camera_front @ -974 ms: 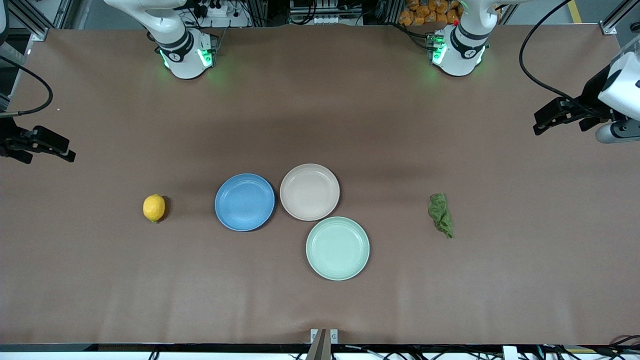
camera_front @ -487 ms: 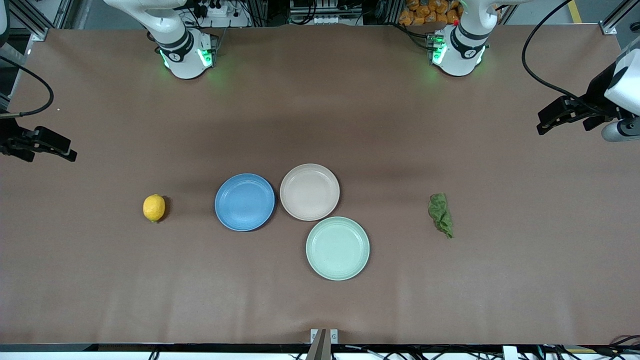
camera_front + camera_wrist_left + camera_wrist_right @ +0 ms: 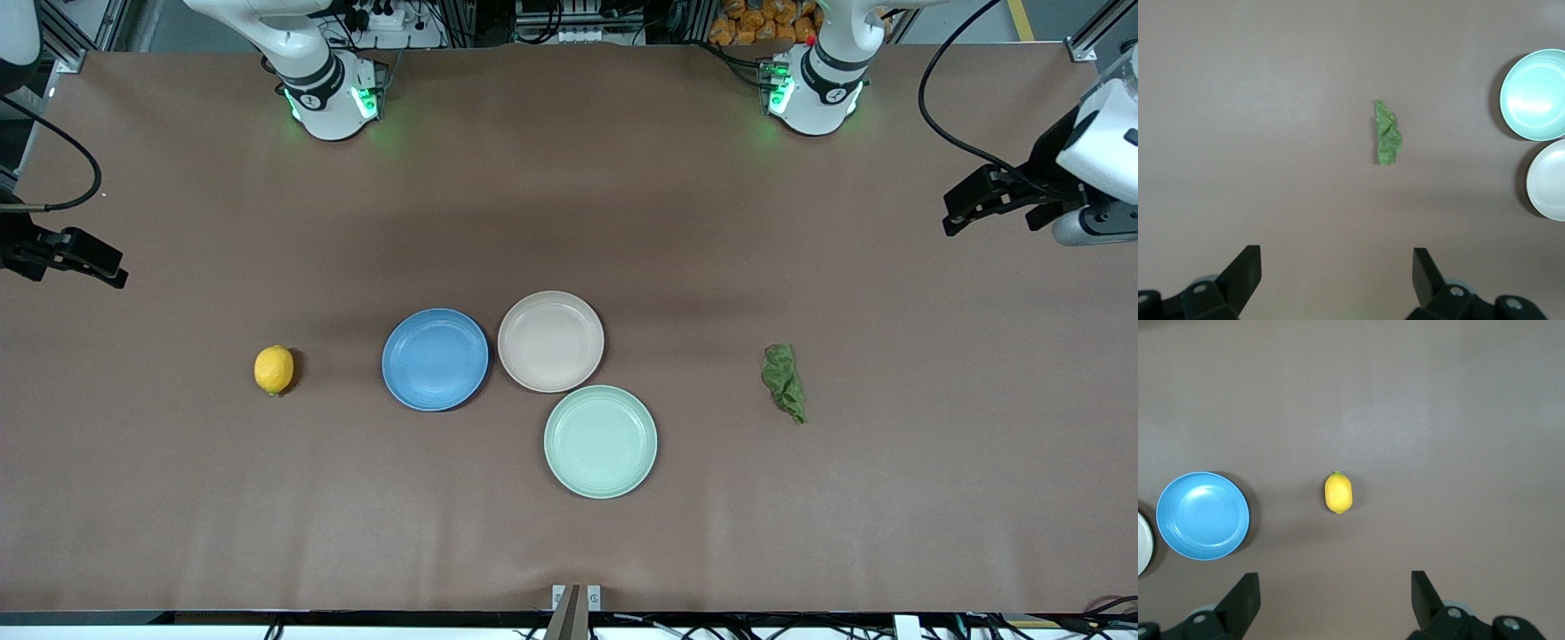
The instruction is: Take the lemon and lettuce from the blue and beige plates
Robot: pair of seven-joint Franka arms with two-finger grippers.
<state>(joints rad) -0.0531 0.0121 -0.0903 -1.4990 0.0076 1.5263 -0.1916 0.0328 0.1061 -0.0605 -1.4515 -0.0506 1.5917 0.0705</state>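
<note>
A yellow lemon (image 3: 274, 370) lies on the bare table toward the right arm's end, beside the empty blue plate (image 3: 435, 359). It also shows in the right wrist view (image 3: 1339, 493), as does the blue plate (image 3: 1203, 515). A green lettuce leaf (image 3: 783, 382) lies on the bare table toward the left arm's end, and shows in the left wrist view (image 3: 1387, 133). The beige plate (image 3: 550, 341) is empty. My left gripper (image 3: 960, 209) is open and empty, high over the table's left-arm end (image 3: 1337, 267). My right gripper (image 3: 102, 265) is open and empty, high over the right-arm end (image 3: 1335, 590).
An empty pale green plate (image 3: 600, 441) sits nearer the front camera, touching the beige plate. The three plates cluster at the table's middle. Brown table surface (image 3: 569, 551) surrounds them. The arm bases stand along the table's top edge.
Both grippers have shifted slightly in place at their ends of the table. The lemon, lettuce and plates have not moved.
</note>
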